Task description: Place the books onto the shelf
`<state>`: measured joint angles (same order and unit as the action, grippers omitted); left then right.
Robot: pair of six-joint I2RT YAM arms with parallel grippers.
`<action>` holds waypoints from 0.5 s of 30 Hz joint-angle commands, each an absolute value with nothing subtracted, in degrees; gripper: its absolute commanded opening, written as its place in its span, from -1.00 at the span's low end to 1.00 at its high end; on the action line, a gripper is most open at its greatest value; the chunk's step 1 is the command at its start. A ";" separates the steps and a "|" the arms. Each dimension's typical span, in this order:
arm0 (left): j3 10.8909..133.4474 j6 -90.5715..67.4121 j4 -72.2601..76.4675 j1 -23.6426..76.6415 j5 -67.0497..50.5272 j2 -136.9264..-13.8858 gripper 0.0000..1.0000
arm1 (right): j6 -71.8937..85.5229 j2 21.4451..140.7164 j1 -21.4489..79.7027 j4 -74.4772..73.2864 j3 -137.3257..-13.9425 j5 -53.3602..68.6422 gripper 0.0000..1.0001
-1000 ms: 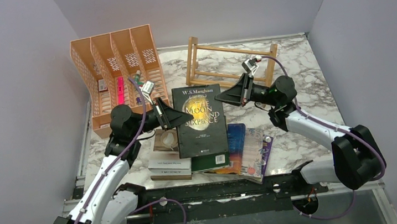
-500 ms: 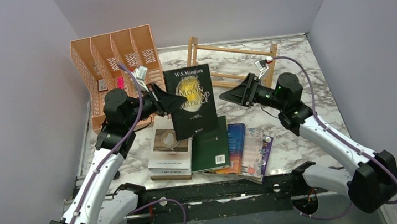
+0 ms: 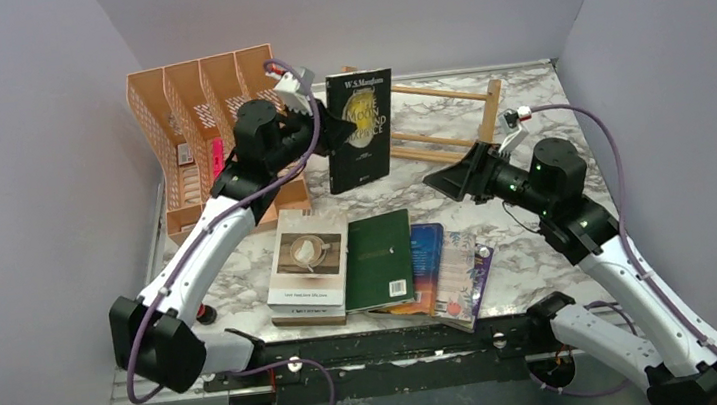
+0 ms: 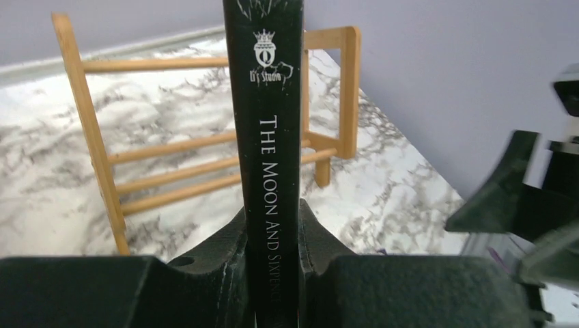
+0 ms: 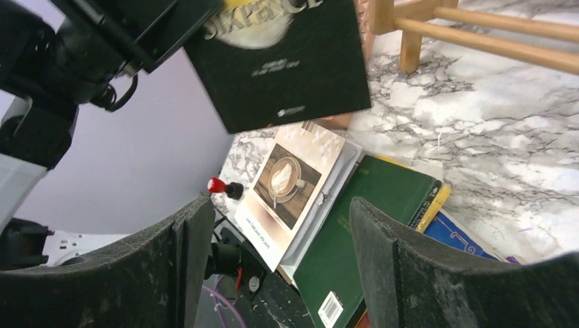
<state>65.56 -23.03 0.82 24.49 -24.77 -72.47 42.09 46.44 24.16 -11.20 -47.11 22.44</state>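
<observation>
Near edge of the table (image 3: 566, 110), 6 o'clock: four books lie flat in an overlapping row, the white book (image 3: 308, 266), dark green book (image 3: 381, 260), blue-orange book (image 3: 427, 254) and purple floral book (image 3: 470, 276). At 3 o'clock the right gripper (image 3: 447, 178) hangs above the table, fingers spread, holding nothing. At 12 o'clock the left gripper (image 3: 323, 136) pinches the black book (image 3: 360, 132) by its spine, upright and off the table. The shelf (image 3: 494, 113) stands behind it toward 1 o'clock; they appear apart, but this is unconfirmed. The orange organiser (image 3: 196, 129) stands at 10 o'clock.
</observation>
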 commanded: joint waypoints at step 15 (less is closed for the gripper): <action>99.81 -2.42 4.70 32.65 7.91 -105.51 -1.00 | 29.21 45.69 24.36 -27.56 -53.21 16.39 0.53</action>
<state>90.19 -7.68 3.01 32.86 -0.30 -100.55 33.01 45.43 24.16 -24.67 -52.75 18.81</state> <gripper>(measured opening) 0.215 0.766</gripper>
